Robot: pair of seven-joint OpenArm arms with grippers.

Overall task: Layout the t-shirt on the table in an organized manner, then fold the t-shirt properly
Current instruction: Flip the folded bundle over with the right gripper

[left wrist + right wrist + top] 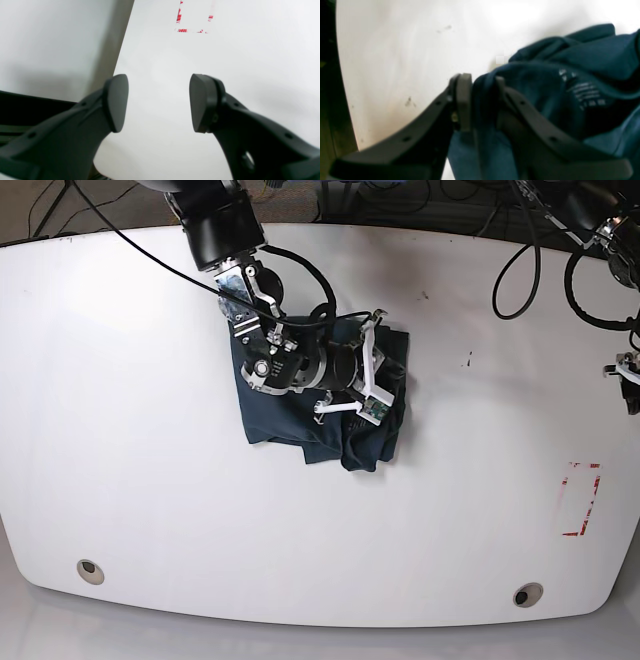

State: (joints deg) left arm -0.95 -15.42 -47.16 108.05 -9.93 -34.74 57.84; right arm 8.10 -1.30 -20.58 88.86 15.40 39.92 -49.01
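Note:
The dark teal t-shirt [290, 425] lies bunched in a crumpled heap near the middle of the white table [140, 430]. In the right wrist view my right gripper [482, 96] is closing on a raised fold of the t-shirt [582, 55], with cloth between its fingers; the neck label with white print [586, 93] shows just to the right. My left gripper [157, 102] hangs open above bare table [250, 62] with nothing between its pads. In the base view that arm [630, 380] is at the far right edge, well away from the shirt.
A red tape rectangle [581, 500] marks the table at the right, also seen ahead of the left gripper as red tape [192, 23]. Two round grommet holes [89, 570] [527, 593] sit near the front edge. Cables [520, 270] hang at the back right.

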